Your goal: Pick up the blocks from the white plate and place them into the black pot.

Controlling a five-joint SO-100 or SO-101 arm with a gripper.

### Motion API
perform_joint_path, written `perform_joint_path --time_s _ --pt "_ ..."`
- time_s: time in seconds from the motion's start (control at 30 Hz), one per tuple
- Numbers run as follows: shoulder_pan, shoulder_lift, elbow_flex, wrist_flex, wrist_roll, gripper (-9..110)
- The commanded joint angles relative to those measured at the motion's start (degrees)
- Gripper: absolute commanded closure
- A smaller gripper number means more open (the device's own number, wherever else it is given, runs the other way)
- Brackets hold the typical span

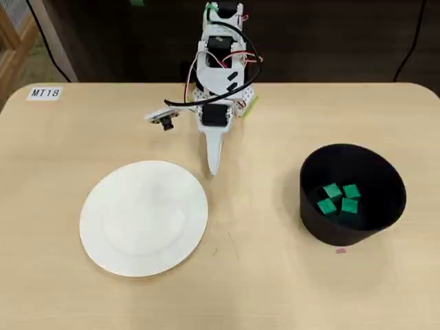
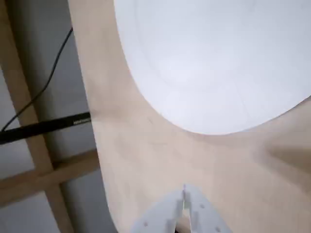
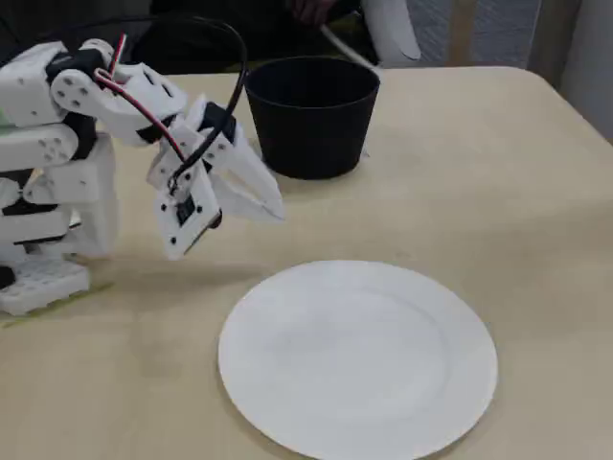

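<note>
Several bright green blocks point(image 1: 339, 199) lie together on the bottom of the black pot point(image 1: 385, 180) at the right of the overhead view. The pot's inside is hidden in the fixed view, where only its wall point(image 3: 311, 125) shows. The white plate point(image 1: 144, 217) point(image 2: 214, 63) point(image 3: 357, 356) lies bare with nothing on it. My gripper point(image 1: 212, 169) point(image 2: 183, 188) point(image 3: 275, 213) is shut and empty. It hangs low over the table just beyond the plate's far rim, between the plate and the arm's base.
The arm's white base point(image 1: 221, 89) stands at the table's back edge. A label reading MT18 point(image 1: 45, 93) is stuck at the back left corner. The rounded table edge point(image 2: 92, 145) and a wooden frame below it show in the wrist view.
</note>
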Motion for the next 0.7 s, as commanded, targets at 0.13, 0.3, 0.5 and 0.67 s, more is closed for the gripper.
perform_joint_path --time_s 0.13,0.3,0.5,0.67 --pt "-0.35 0.26 0.18 -0.97 -0.62 104" --pt "-0.35 0.26 0.18 -0.97 -0.62 104" --pt "-0.35 0.26 0.18 -0.97 -0.62 104" --pt "-0.35 0.26 0.18 -0.97 -0.62 104"
